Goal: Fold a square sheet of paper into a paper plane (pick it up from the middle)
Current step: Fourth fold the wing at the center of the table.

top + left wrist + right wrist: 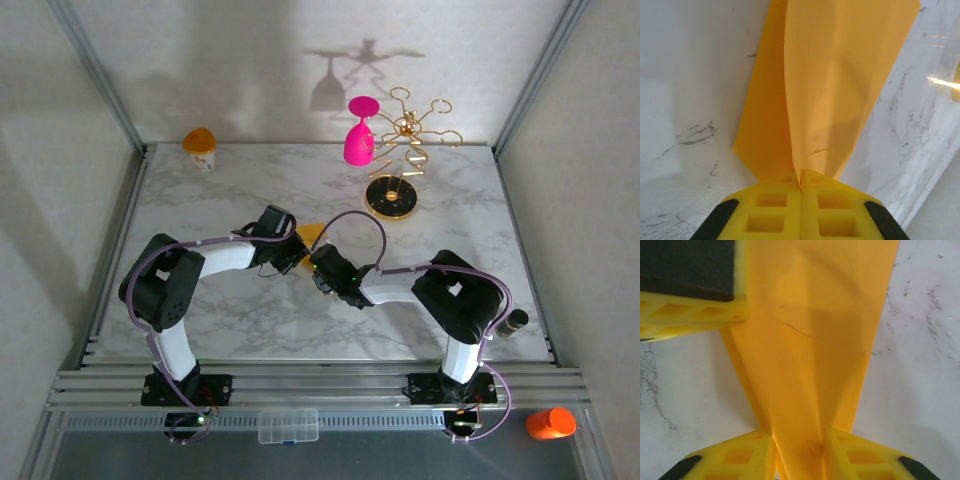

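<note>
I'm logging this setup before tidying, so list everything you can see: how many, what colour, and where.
paper sheet: one, yellow-orange, partly folded, mid-table between both hands
goblet: one, pink, hanging upside down on the rack
rack: one, gold wire on a round black base, far right of the table
cup: one, white with an orange top, in the table's far left corner
clear box: one, transparent, by the near rail
black cylinder: one, at the table's right edge
small orange object: one, off the table, near right
table: one, white marble pattern
left hand: one, yellow fingers, shut on the paper sheet
right hand: one, yellow fingers, apart with the paper sheet between them
</note>
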Available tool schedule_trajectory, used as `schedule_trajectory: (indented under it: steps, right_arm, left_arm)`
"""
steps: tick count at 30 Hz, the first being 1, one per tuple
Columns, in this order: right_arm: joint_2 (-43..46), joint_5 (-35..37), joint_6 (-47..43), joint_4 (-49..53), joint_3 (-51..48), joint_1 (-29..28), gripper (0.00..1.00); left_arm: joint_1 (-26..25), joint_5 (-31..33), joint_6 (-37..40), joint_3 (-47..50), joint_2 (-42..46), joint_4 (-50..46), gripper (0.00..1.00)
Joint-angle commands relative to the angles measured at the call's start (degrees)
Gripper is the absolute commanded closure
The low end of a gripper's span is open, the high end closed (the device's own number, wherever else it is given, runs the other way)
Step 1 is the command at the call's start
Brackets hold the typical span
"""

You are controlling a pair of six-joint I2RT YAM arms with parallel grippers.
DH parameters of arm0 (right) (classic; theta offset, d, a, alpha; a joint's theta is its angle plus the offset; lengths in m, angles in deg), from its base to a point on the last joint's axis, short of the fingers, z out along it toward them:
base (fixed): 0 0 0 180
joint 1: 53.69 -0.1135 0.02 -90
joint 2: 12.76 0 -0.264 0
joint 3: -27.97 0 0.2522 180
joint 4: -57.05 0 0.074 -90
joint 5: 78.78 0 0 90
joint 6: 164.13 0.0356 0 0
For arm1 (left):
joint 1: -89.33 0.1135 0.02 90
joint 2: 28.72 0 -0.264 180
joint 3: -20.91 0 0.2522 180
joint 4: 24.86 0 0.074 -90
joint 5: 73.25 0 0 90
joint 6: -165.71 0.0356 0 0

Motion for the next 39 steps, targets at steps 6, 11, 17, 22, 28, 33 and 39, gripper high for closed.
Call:
schedule_trajectory:
  steps: [6,11,17,22,28,33,39]
  right_arm:
    - [-0.37,0.75,0.84,1.16,1.11,-0.37,0.75]
    - [-0.31,-1.57,1.46,1.03,0.72,0.17,0.80]
    - [0.35,-4.79,2.33,-0.01,-0.42,1.29,0.82]
    - [0.41,-8.40,2.85,-0.80,-1.25,2.20,0.85]
    - [1.17,-13.60,3.56,-2.52,-2.99,4.15,0.87]
    - [2.15,-19.07,3.93,-4.86,-5.02,6.22,0.86]
    - [2.81,-23.95,1.93,-6.10,-6.36,8.01,0.86]
  left_arm:
    - [-0.41,0.82,-0.84,-1.14,1.64,-1.50,0.93]
    - [-0.36,0.75,-0.75,-1.05,1.72,-1.54,0.93]
    - [0.36,0.66,-0.11,-1.47,2.40,-2.02,0.90]
    - [2.54,1.42,1.55,-2.29,4.28,-3.37,0.80]
    - [5.59,3.78,2.52,-0.63,8.52,-3.42,0.70]
    - [5.99,3.71,1.24,4.65,11.30,1.54,0.70]
    - [4.53,0.63,-0.18,9.17,10.45,7.01,0.81]
